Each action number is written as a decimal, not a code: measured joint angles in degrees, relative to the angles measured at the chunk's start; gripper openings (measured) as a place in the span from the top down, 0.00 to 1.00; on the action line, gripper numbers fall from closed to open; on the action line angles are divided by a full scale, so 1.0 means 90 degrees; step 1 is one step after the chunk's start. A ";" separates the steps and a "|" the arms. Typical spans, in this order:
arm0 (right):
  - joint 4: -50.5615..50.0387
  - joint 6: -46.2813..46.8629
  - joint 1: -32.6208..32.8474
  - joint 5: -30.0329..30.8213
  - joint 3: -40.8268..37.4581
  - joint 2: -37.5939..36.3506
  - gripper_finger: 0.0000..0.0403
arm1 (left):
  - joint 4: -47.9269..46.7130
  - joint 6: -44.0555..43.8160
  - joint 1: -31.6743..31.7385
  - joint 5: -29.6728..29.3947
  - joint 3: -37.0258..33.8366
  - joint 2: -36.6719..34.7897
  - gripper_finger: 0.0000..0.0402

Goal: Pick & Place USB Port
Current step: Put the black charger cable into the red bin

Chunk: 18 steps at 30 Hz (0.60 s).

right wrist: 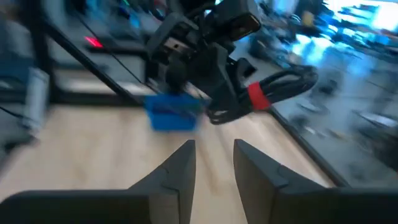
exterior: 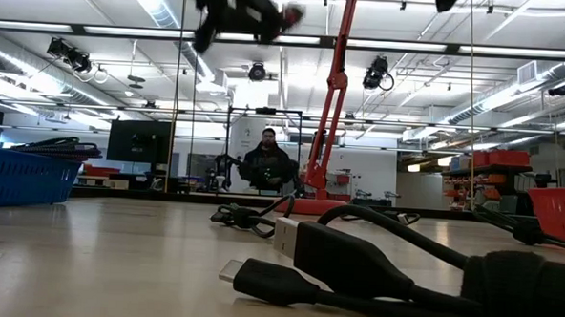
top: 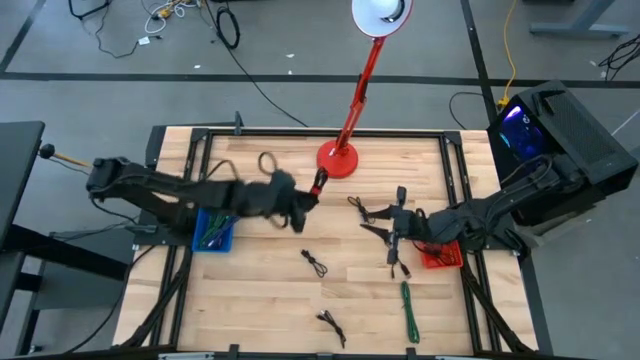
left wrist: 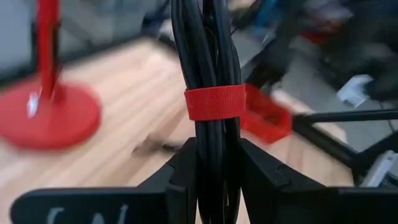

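A black USB cable bundle [left wrist: 208, 74], coiled and bound by a red strap [left wrist: 216, 102], is in my left gripper [left wrist: 217, 163], which is shut on it. In the high view that gripper [top: 300, 208] hangs over the table's middle, near the red lamp base [top: 338, 158]. It also shows in the low view at the top [exterior: 239, 8], high above the table. My right gripper [right wrist: 214, 163] stands open at the table's right [top: 396, 228], facing the left one, with nothing between its fingers. Loose black cables [top: 374, 214] lie under and beside it. My left gripper pinches the bundle's several strands between its two fingers [left wrist: 184, 177], just below the red strap [left wrist: 214, 122]. The fingers come about level from the table's left. The bundle sticks out past the fingertips toward the lamp [top: 318, 184], lifted clear of the table.
A blue bin [top: 213, 231] stands at the left and a red bin [top: 441, 258] at the right. More cables lie on the wood: black ones [top: 316, 263] [top: 332, 325] and a green one [top: 408, 310]. Plugs [exterior: 289, 237] lie close to the low camera. A person [exterior: 266, 164] stands beyond the table.
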 joint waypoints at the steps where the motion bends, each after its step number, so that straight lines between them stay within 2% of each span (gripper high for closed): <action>1: 0.0244 -0.0039 -0.0033 -0.0177 -0.0054 -0.0004 0.73 | 0.0222 0.0168 -0.0261 -0.0295 0.0006 -0.0011 0.78; 5: 0.0871 -0.0033 -0.0207 -0.0362 -0.0271 -0.0004 0.73 | 0.1029 0.0938 -0.1142 -0.1077 0.0010 0.0123 0.78; 9: 0.1026 0.0144 -0.0424 -0.0584 -0.0322 0.0038 0.73 | 0.1864 0.1601 -0.1639 -0.1599 0.0010 0.0364 0.78; 15: 0.1667 0.0176 -0.0589 -0.1517 -0.0330 0.0357 0.73 | 0.2490 0.1888 -0.1624 -0.1610 0.0010 0.0782 0.78; 18: 0.2025 0.0059 -0.0626 -0.1604 -0.0330 0.0609 0.73 | 0.2728 0.1934 -0.1516 -0.1430 0.0010 0.1018 0.78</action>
